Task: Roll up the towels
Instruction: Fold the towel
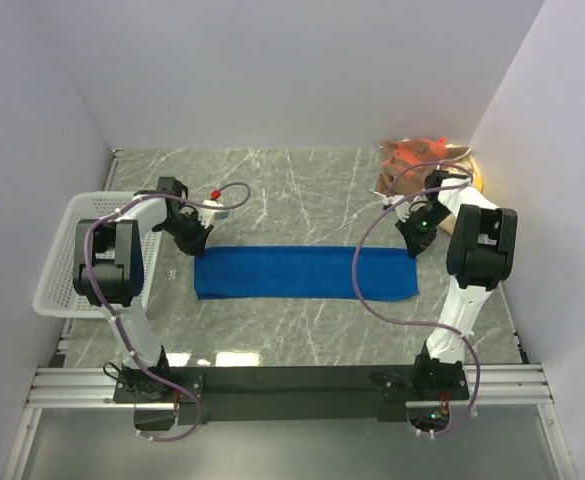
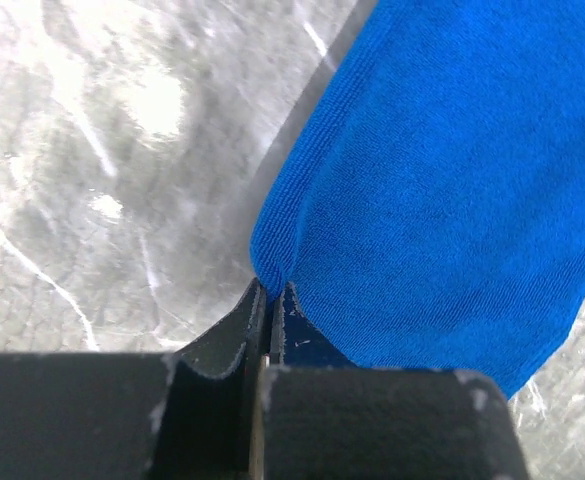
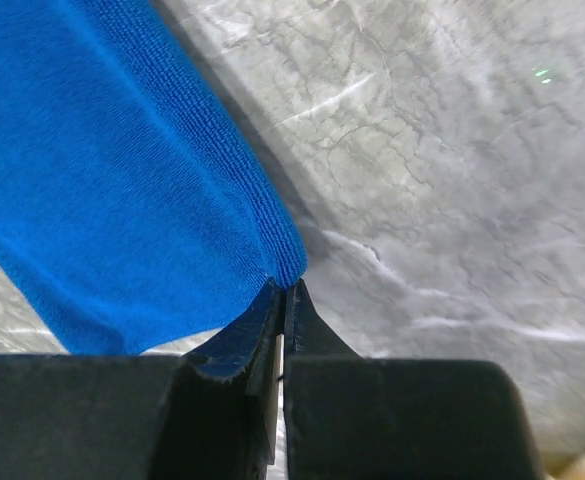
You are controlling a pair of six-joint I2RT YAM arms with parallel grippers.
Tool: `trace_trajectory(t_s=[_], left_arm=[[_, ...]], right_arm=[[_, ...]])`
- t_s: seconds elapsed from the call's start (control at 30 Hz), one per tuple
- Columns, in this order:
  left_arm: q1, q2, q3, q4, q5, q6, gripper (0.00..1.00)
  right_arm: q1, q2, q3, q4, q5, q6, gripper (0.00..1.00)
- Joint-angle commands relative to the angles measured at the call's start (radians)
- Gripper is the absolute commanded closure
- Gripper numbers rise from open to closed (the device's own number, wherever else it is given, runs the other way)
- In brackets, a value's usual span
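Your left gripper [image 2: 272, 292] is down low, jaws pinched tight on the far-left corner of the blue towel [image 1: 302, 272]. Your right gripper [image 3: 285, 287] mirrors it, jaws clamped on the far-right corner. Both wrists are pitched down, with the fingers angled inward. The left arm [image 1: 122, 258] and right arm [image 1: 480, 248] each rise from the base, elbows folded high, forearms reaching forward and in.

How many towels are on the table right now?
2 clearly: the blue towel flat across the middle, and an orange-and-brown patterned towel bunched in the far right corner. That heap may hide another.
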Motion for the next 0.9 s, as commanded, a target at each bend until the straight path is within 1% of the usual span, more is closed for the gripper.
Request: trace_trajectory(t_s=[0.0,0.07,0.1,0.13,0.17,0.2,0.23,0.33,0.43,0.47,0.53,0.57,0.6,0.63,0.67,0.73,0.87], left_arm=[[0.007,0.014,0.019,0.051,-0.031,-0.039,0.94],[0.007,0.016,0.025,0.069,-0.034,-0.067,0.88],[0.009,0.019,0.030,0.071,-0.034,-0.079,0.81],[0.009,0.020,0.043,0.070,-0.031,-0.099,0.75],[0.009,0.020,0.051,0.062,-0.029,-0.108,0.70],[0.009,0.019,0.057,0.060,-0.026,-0.119,0.62],[0.009,0.013,0.063,0.062,-0.017,-0.142,0.59],[0.009,-0.027,0.064,0.062,0.003,-0.196,0.49],[0.010,-0.092,0.048,0.082,0.012,-0.265,0.41],[0.010,-0.128,0.042,0.089,0.018,-0.282,0.39],[0.010,-0.168,0.025,0.112,0.018,-0.329,0.36],[0.010,-0.207,0.022,0.122,0.008,-0.349,0.35],[0.012,-0.227,0.018,0.134,0.000,-0.372,0.34],[0.012,-0.244,0.016,0.152,-0.002,-0.410,0.30],[0.012,-0.274,0.016,0.154,0.002,-0.426,0.30],[0.012,-0.300,0.013,0.163,0.017,-0.466,0.28],[0.012,-0.366,0.005,0.171,0.057,-0.504,0.27]], right_arm=[[0.002,0.015,0.028,0.030,0.022,0.060,0.99],[0.002,0.015,0.032,0.058,0.044,0.104,0.91],[0.002,0.014,0.040,0.091,0.055,0.127,0.84],[0.002,0.008,0.044,0.101,0.064,0.152,0.79],[0.000,0.004,0.051,0.102,0.070,0.181,0.63],[0.000,-0.003,0.057,0.122,0.081,0.204,0.56],[0.000,-0.025,0.060,0.130,0.090,0.227,0.45],[-0.023,-0.077,0.087,0.131,0.081,0.314,0.43],[-0.066,-0.103,0.136,0.069,0.029,0.441,0.43],[-0.075,-0.112,0.135,0.058,0.018,0.521,0.44],[-0.093,-0.158,0.086,0.047,-0.004,0.587,0.44],[-0.095,-0.179,0.052,0.059,-0.002,0.651,0.44],[-0.093,-0.202,-0.016,0.091,0.019,0.684,0.44],[-0.092,-0.244,-0.050,0.111,0.029,0.721,0.30],[-0.090,-0.261,-0.083,0.125,0.030,0.777,0.19],[-0.087,-0.293,-0.152,0.156,0.055,0.829,0.19],[-0.084,-0.310,-0.242,0.197,0.058,0.856,0.21]])
